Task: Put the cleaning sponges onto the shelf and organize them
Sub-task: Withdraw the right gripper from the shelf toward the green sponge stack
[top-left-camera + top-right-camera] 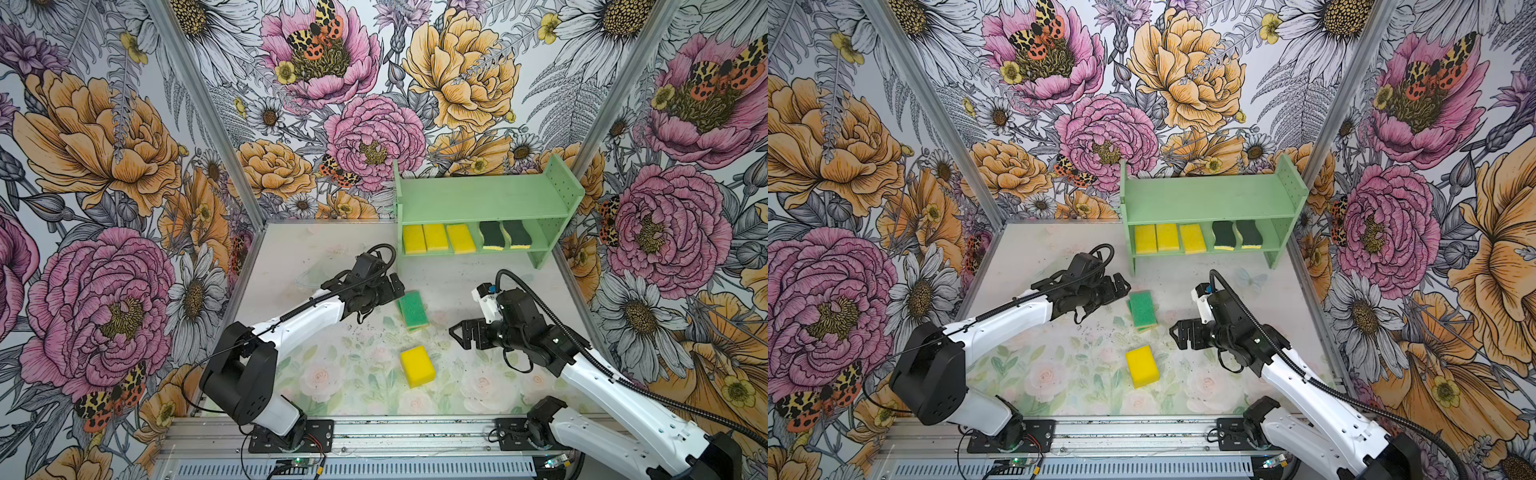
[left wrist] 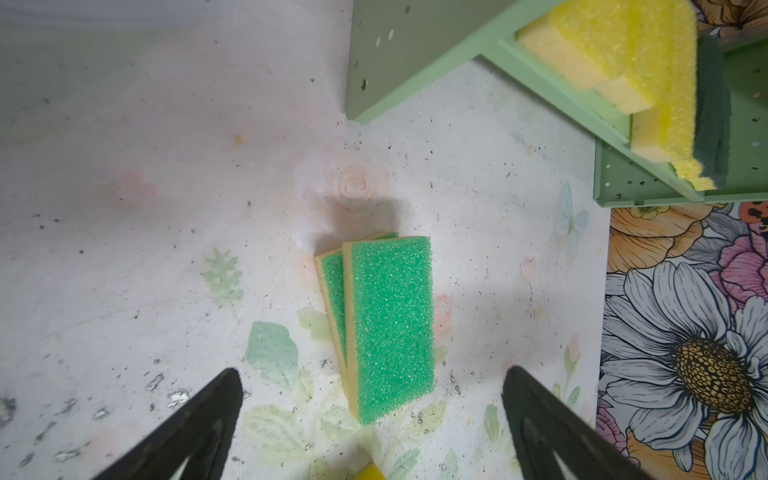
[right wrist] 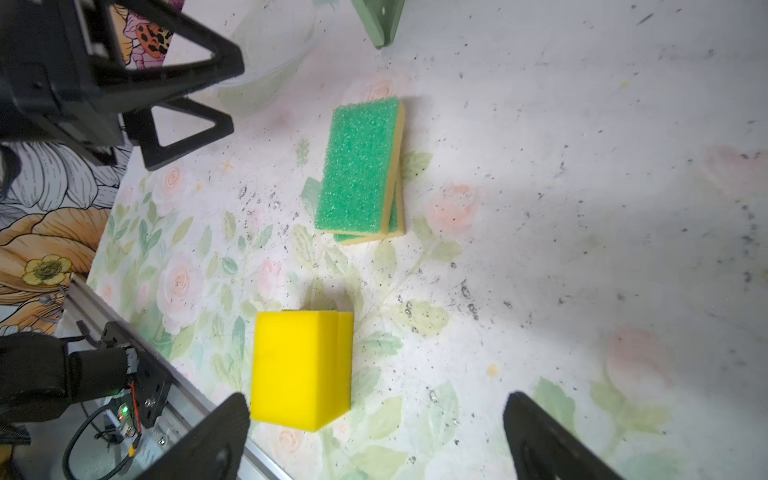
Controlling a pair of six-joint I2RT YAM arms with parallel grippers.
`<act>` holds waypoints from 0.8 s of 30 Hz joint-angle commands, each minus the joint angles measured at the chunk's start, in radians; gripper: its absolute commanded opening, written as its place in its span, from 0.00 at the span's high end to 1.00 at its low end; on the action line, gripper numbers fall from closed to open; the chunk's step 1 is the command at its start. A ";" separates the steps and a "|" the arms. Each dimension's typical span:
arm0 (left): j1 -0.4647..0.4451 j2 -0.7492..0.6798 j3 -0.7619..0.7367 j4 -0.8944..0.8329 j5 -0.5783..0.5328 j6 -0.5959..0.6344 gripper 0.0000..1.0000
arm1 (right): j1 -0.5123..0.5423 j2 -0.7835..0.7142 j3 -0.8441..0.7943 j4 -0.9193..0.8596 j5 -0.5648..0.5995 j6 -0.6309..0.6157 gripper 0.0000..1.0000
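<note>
Left tool (image 1: 395, 287) spread wide, holding nothing, at the far-left corner of the teal-topped pair (image 1: 412, 309): two sponges stacked flat and offset on the tabletop (image 1: 299, 253). Right tool (image 1: 456, 334) also wide, holding nothing, near the pair's right side and clear of it. Yellow block (image 1: 417, 366) lies closer to the arm bases; a seam in the right wrist view suggests two stacked. Shelf (image 1: 482, 199) back right: the lower tier has three yellow sponges (image 1: 436, 237) on the left and two dark-green wavy sponges (image 1: 505, 235) on the right.
</note>
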 commanded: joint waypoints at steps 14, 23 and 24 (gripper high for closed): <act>0.214 -0.164 -0.184 0.042 0.175 0.144 0.01 | 0.061 0.313 0.188 0.139 0.201 0.077 0.02; 0.277 -0.142 -0.199 0.054 0.224 0.166 0.01 | 0.115 0.523 0.295 0.167 0.285 0.094 0.02; 0.278 -0.141 -0.199 0.057 0.227 0.165 0.01 | 0.115 0.544 0.304 0.167 0.296 0.097 0.02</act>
